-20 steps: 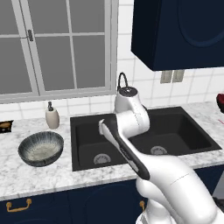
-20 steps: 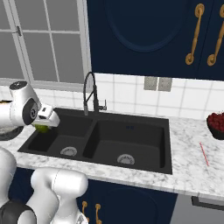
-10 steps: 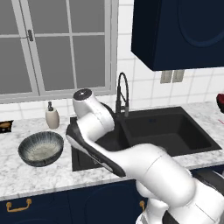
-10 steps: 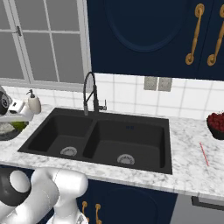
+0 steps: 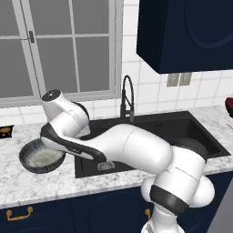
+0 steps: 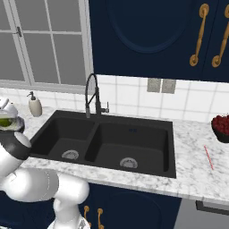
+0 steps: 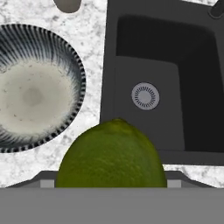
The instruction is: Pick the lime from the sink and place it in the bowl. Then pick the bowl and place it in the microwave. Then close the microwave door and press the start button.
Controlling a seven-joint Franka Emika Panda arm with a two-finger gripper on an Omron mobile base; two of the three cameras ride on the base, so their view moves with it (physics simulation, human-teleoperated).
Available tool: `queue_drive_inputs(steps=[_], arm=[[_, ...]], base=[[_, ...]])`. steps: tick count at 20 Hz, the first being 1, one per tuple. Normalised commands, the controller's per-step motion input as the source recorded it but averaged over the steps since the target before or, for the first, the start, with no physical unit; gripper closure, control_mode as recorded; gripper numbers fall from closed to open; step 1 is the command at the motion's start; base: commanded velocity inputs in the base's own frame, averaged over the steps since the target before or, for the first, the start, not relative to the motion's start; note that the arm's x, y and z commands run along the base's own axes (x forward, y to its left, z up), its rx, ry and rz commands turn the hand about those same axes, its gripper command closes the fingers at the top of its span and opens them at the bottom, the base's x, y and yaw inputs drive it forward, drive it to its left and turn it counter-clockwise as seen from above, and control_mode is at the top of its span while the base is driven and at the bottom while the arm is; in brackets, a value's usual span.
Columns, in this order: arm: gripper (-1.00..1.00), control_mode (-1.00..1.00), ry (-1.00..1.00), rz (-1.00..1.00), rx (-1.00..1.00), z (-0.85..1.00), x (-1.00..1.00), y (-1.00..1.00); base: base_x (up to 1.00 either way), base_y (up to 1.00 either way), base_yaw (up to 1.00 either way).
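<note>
The claw (image 6: 6,121) grips the small round yellow-green lime (image 7: 112,155), holding it raised above the white marble-patterned counter (image 7: 94,39), at the strip between the sink's left rim and the bowl. From the hand camera the fruit sits large at the lower edge, its skin dull olive-green and finely dimpled, with a slight point at the top; the grey fingertips show on either side of it.

Just left of the lime lies the wide round bowl (image 7: 37,87), dark grey-blue streaked outside and pale whitish-grey inside, resting on the counter close beside the black rectangular double-basin sink (image 6: 107,138). The bowl holds nothing. A round steel drain (image 7: 145,96) shows in the sink's near basin, and the right base view shows 2 drains, 1 in each basin.

A tall black arched faucet (image 6: 93,96) stands at the back of the sink, before a white tiled wall. A small beige soap dispenser (image 6: 35,105) sits on the counter at the sink's back left corner. A grey-framed window (image 5: 54,50) fills the wall above it, and navy cabinets (image 6: 147,38) with brass handles hang to the right. At the counter's far right sits a dark bowl of red fruit (image 6: 221,127).
</note>
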Motion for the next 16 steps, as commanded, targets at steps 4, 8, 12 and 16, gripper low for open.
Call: queue_drive_inputs(steps=[4,8,12,16], arm=[[1.0,-1.0,0.0,0.0,0.0,-0.24,0.38,0.53],[1.0,-1.0,0.0,0.0,0.01,-0.36,0.35,0.35],[1.0,-1.0,0.02,-0.02,0.0,-0.53,0.29,0.26],[1.0,-1.0,0.0,-0.07,0.02,-0.35,0.31,0.16]], base=[[0.0,0.0,0.0],[0.0,0.0,0.0],[0.0,0.0,0.0],[0.0,0.0,0.0]])
